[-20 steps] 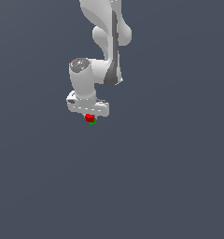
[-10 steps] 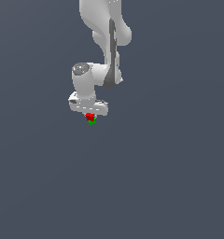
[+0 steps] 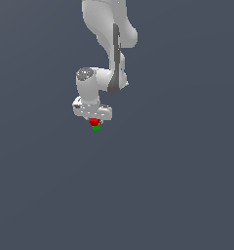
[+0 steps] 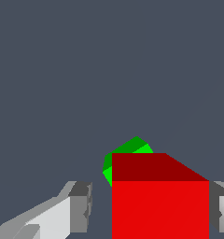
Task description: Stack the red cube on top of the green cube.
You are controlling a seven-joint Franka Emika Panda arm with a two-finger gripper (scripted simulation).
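Note:
The red cube (image 3: pixel 94 121) rests on top of the green cube (image 3: pixel 96 128), a little off-centre. In the wrist view the red cube (image 4: pixel 160 200) fills the space between my fingers, and part of the green cube (image 4: pixel 130 148) shows from under it. My gripper (image 3: pixel 94 119) stands straight over the pair. One finger (image 4: pixel 81 207) stands apart from the red cube with a clear gap. The other finger (image 4: pixel 222 210) is right at the cube's side. The jaws are open and hold nothing.
The white arm (image 3: pixel 111 53) reaches down from the top of the exterior view. Around the cubes there is only the plain dark grey floor (image 3: pixel 177 185).
The gripper has hardly moved. The green cube still shows just below the red cube.

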